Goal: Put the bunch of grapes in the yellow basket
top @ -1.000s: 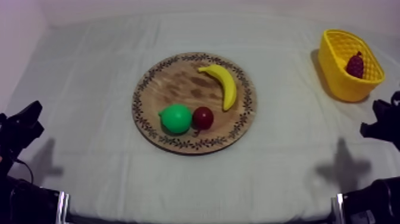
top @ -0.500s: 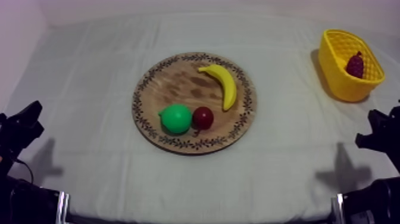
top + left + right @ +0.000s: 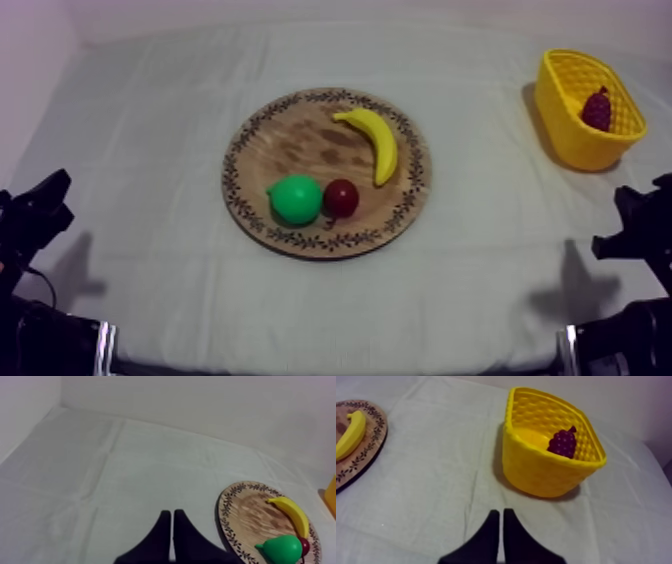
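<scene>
We are looking down at a slant over the whole table (image 3: 150,130). Low behind the left gripper (image 3: 172,512), we are facing the wooden board (image 3: 250,513), ahead to its right. Behind the right gripper (image 3: 501,511), we are facing the yellow basket (image 3: 536,473) close ahead. All three views are sharing the board.

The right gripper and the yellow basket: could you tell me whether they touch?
Apart. The right wrist view shows bare cloth between the right gripper and the yellow basket.
</scene>
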Motion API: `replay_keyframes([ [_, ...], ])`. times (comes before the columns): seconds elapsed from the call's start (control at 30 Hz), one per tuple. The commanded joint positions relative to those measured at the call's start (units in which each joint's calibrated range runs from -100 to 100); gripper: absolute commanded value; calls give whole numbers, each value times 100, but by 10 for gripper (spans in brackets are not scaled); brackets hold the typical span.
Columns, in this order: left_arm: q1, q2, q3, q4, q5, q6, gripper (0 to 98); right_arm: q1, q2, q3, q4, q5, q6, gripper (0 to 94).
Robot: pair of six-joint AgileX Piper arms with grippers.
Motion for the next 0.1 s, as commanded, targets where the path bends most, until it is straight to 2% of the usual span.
replay_keyframes([
  [0.0,-1,0,-4,1,-3,-1,1,-3,-3,6,-3,4,13,5],
  [0.07,-1,0,-4,1,-3,-1,1,-3,-3,7,-3,4,31,5],
])
